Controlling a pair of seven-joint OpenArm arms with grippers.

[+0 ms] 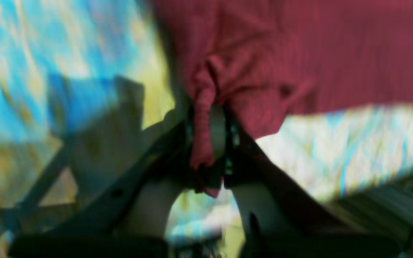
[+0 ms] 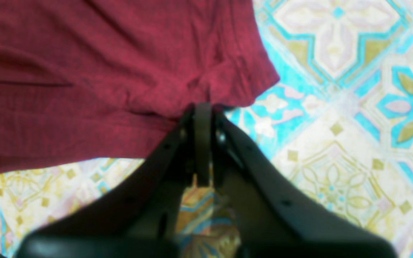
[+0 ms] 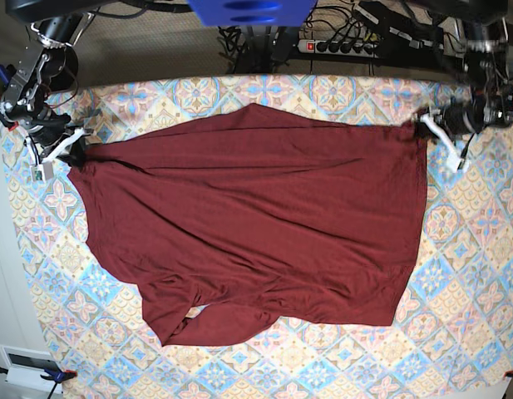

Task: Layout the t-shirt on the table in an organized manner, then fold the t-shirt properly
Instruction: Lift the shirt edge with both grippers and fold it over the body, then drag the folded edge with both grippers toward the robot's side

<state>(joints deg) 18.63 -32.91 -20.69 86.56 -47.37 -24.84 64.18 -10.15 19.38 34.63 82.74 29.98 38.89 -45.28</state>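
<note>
The dark maroon t-shirt (image 3: 256,224) lies spread across the patterned table (image 3: 468,332), one sleeve folded under near the front left. In the base view my left gripper (image 3: 426,125) sits at the shirt's far right corner. The blurred left wrist view shows that gripper (image 1: 210,122) shut on a bunched fold of the t-shirt (image 1: 299,53). My right gripper (image 3: 73,155) is at the far left corner. In the right wrist view it (image 2: 202,111) is shut on the edge of the t-shirt (image 2: 84,71), low over the table (image 2: 335,107).
A power strip (image 3: 347,46) and cables lie behind the table's far edge. A blue mount (image 3: 252,10) hangs at the top centre. Bare tablecloth runs along the front and the right side of the shirt.
</note>
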